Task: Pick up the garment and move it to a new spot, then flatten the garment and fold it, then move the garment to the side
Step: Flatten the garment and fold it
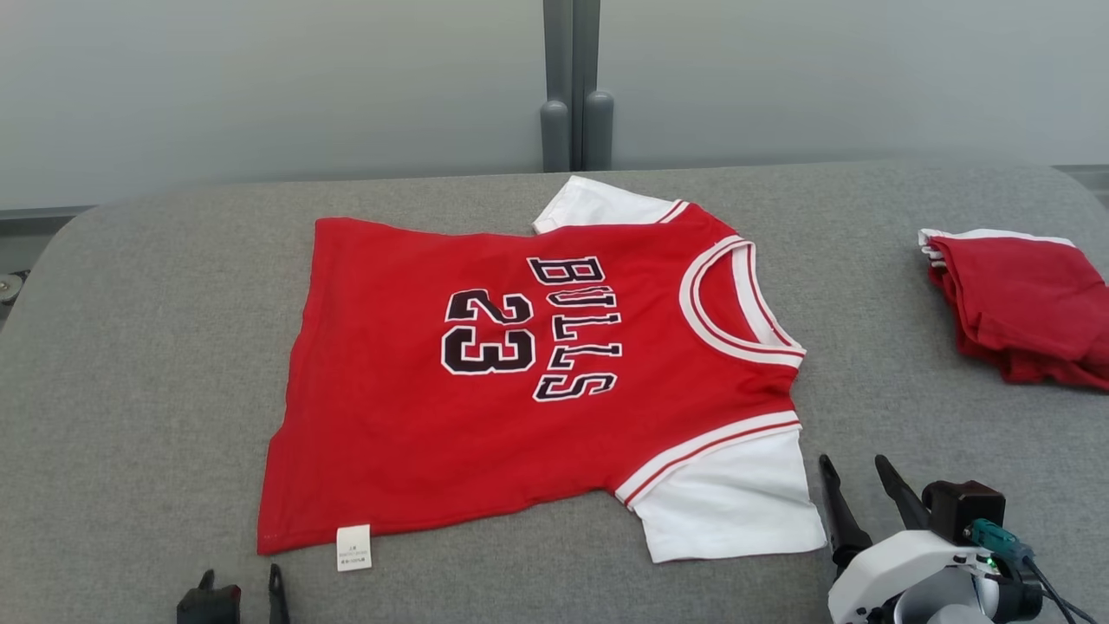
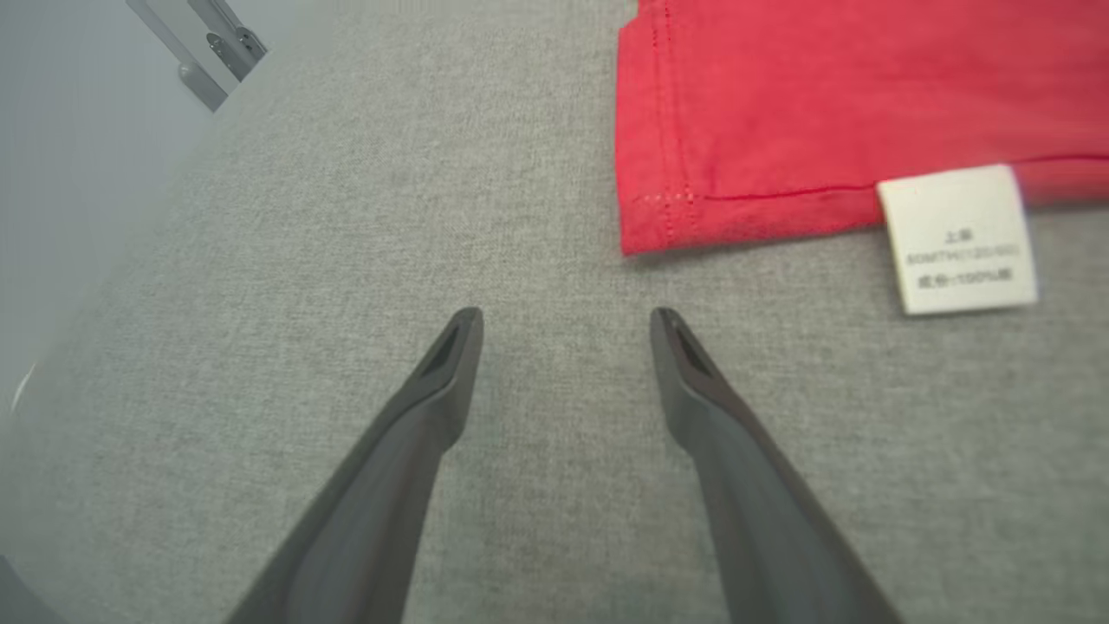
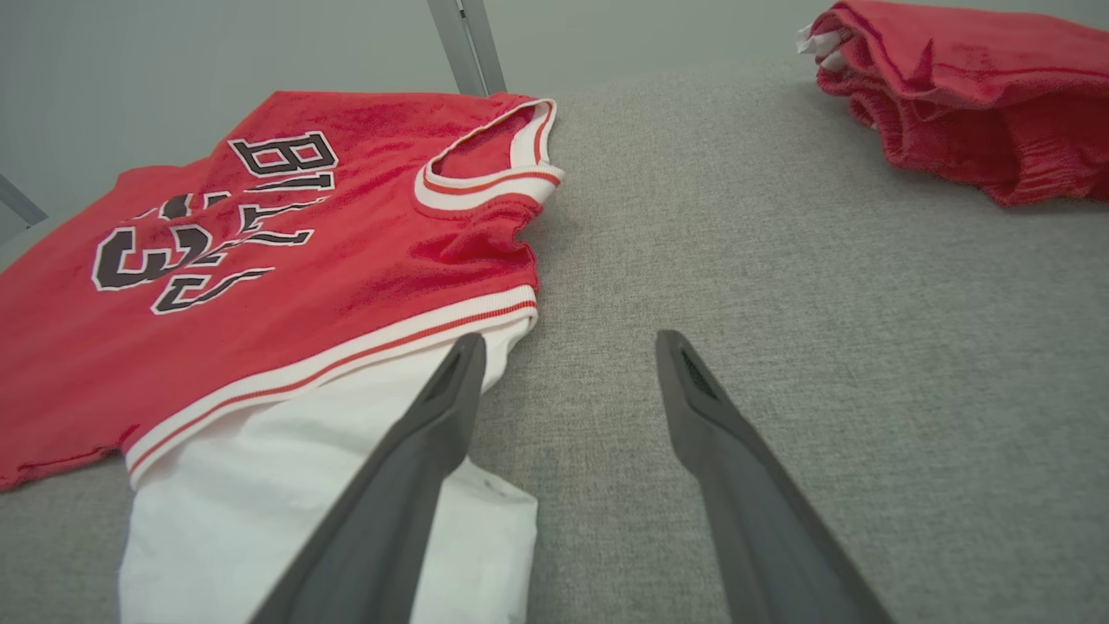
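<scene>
Grey cloth-covered table (image 1: pixel 139 347), far corners rounded. At centre, red jersey (image 1: pixel 390 433) spread flat, collar (image 1: pixel 693 299) toward right, white sleeves (image 1: pixel 728 507) near and far. At right edge, folded red clothes (image 1: pixel 1027 303), well apart from jersey.

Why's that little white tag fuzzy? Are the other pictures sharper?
Left wrist view: the white fabric label at the red jersey's edge is blurred, only partly readable. Head view: even light, crisp lettering. Right wrist view: wide-angle stretch enlarges the dark fingers.

Folded red clothes (image 1: pixel 1022 303) at the right of the grey fabric table (image 1: pixel 130 347), grey post (image 1: pixel 572 87) behind
</scene>
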